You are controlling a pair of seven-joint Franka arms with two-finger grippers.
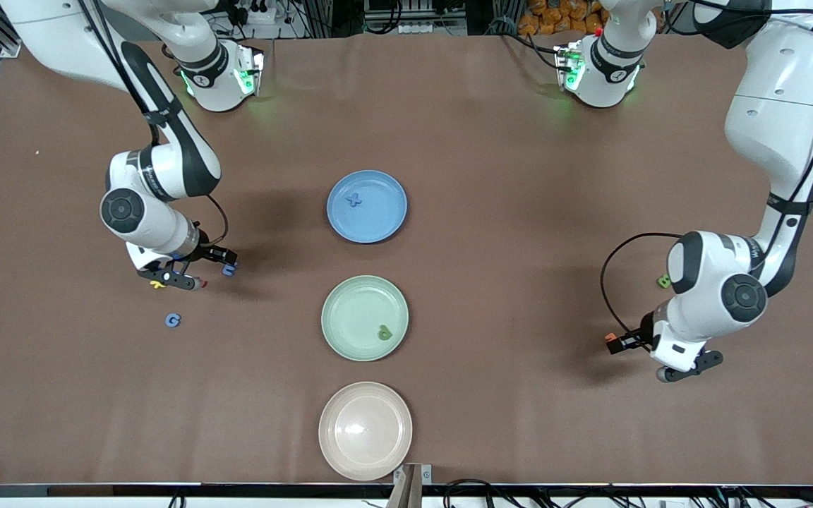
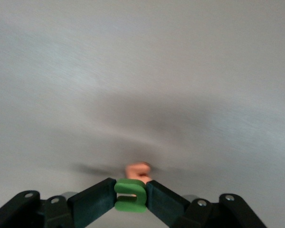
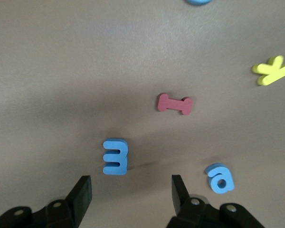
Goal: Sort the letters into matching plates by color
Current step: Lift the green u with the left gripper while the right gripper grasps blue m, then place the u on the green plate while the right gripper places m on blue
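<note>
The right pincer (image 3: 130, 192) stands open low over the tabletop (image 1: 519, 176) at the right arm's end, and the small blue foam letter shaped like a 3 (image 3: 115, 156) lies flat just ahead of the gap, its long axis in line with the reach. The left pincer (image 2: 130, 195) is clamped on a small green foam letter (image 2: 130, 194) above its own end, well apart from the pale mint green plate (image 1: 350, 310).

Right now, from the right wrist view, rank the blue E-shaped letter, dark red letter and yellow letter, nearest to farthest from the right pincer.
1. Blue E-shaped letter, just ahead of the open right pincer.
2. Dark red letter, farther out.
3. Yellow letter, farthest, off to one side.
</note>
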